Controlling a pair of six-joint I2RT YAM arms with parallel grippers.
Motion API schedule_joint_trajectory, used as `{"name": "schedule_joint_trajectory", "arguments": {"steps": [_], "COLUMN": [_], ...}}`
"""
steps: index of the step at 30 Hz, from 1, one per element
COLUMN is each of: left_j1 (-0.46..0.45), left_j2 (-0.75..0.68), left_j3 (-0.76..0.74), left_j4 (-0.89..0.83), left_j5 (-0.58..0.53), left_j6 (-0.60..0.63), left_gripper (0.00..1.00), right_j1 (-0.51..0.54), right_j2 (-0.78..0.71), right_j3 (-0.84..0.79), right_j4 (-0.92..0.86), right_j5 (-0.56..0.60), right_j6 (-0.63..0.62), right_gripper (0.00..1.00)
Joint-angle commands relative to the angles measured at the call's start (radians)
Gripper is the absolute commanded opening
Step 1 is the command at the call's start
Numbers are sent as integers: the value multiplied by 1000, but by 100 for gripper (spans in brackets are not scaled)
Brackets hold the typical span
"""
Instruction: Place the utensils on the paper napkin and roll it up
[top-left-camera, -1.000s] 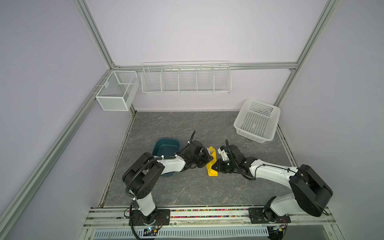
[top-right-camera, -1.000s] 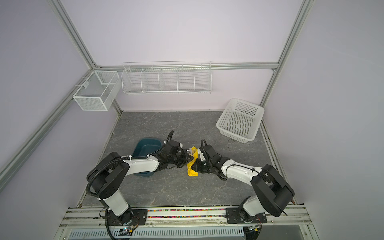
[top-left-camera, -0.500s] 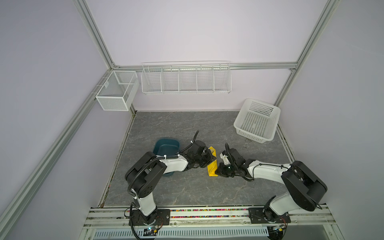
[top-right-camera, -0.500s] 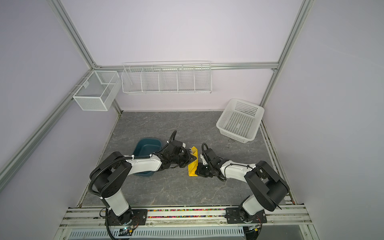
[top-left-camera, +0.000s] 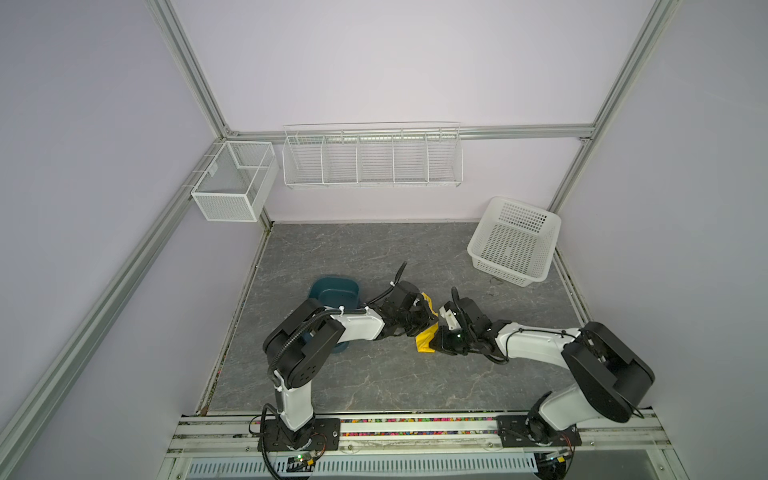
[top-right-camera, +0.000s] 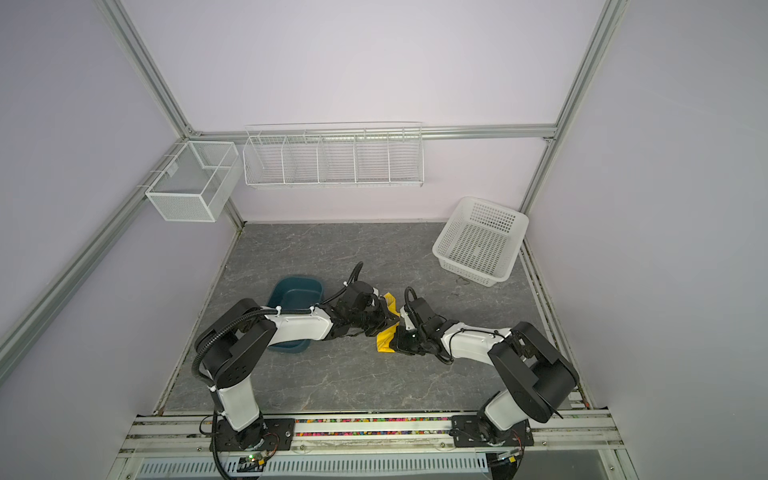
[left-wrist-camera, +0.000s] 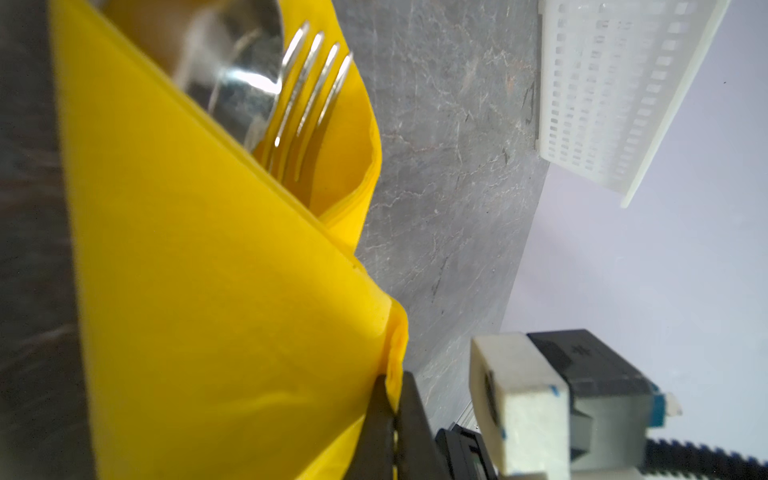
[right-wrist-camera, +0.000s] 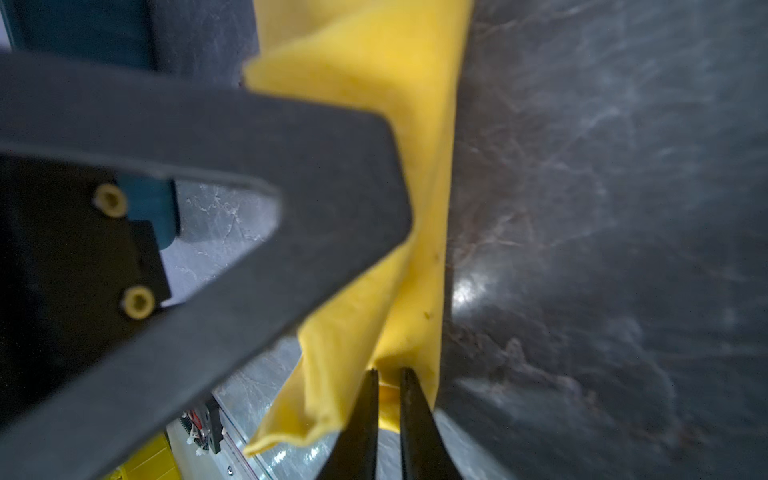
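Observation:
The paper napkin (top-left-camera: 424, 340) (top-right-camera: 384, 338) lies mid-table as a narrow yellow folded bundle between my two grippers. In the left wrist view the napkin (left-wrist-camera: 216, 291) wraps the utensils: fork tines (left-wrist-camera: 311, 95) and a spoon bowl (left-wrist-camera: 232, 79) stick out of its open end. My left gripper (left-wrist-camera: 392, 386) (top-left-camera: 428, 320) is shut on a raised edge of the napkin. My right gripper (right-wrist-camera: 388, 374) (top-left-camera: 434, 343) is slightly open at a fold near the bundle's other end (right-wrist-camera: 415, 166). The left gripper's finger (right-wrist-camera: 291, 174) reaches over the bundle there.
A dark teal tray (top-left-camera: 332, 291) (top-right-camera: 295, 291) sits left of the napkin, partly under the left arm. A white perforated basket (top-left-camera: 513, 241) (top-right-camera: 478, 241) stands at the back right. A wire shelf (top-left-camera: 372, 158) and a mesh box (top-left-camera: 232, 187) hang on the walls.
The right gripper has slid a little toward the napkin's near end. The left gripper has shifted slightly right, still shut on the napkin.

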Motion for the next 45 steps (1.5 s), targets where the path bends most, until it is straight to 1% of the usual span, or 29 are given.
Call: {"name": "schedule_joint_trajectory", "arguments": {"steps": [1,10,14,17,18,22,27,31,35,40,45], "left_j1": [-10,-10,-10,-10,-10,-10,-9,-10,-9,-9,-10], "left_j2": [26,45,47,50,52,52,50,47,43,48,40], "left_j3": [27,30,31,32,32,36,38,38,41,49,52], "left_j4": [11,10,10,11,11,10,11,9,5,-12,-33], "left_j5": [15,6,5,6,6,7,9,11,15,23,16], "left_j6": [-23,-20,-18,-18,-18,-18,-18,-18,-15,-3,16], "left_gripper": [0,0,0,0,0,0,0,0,0,0,0], "right_j1": [-2,-23,-35,-35,-35,-35,-28,-23,-22,-23,-43], "right_j2": [-9,-154,-219,-242,-241,-212,-158,-121,-97,-58,-50], "right_j3": [-29,-85,-106,-96,-94,-97,-93,-83,-90,-56,-56], "right_j4": [23,-6,36,59,68,141,203,194,222,144,110], "right_j5": [-15,29,9,-16,-23,-39,-46,-30,-16,29,41], "right_j6": [19,62,99,115,123,174,205,219,230,208,183], "right_gripper": [16,22,23,28,29,38,41,41,44,43,27]}}
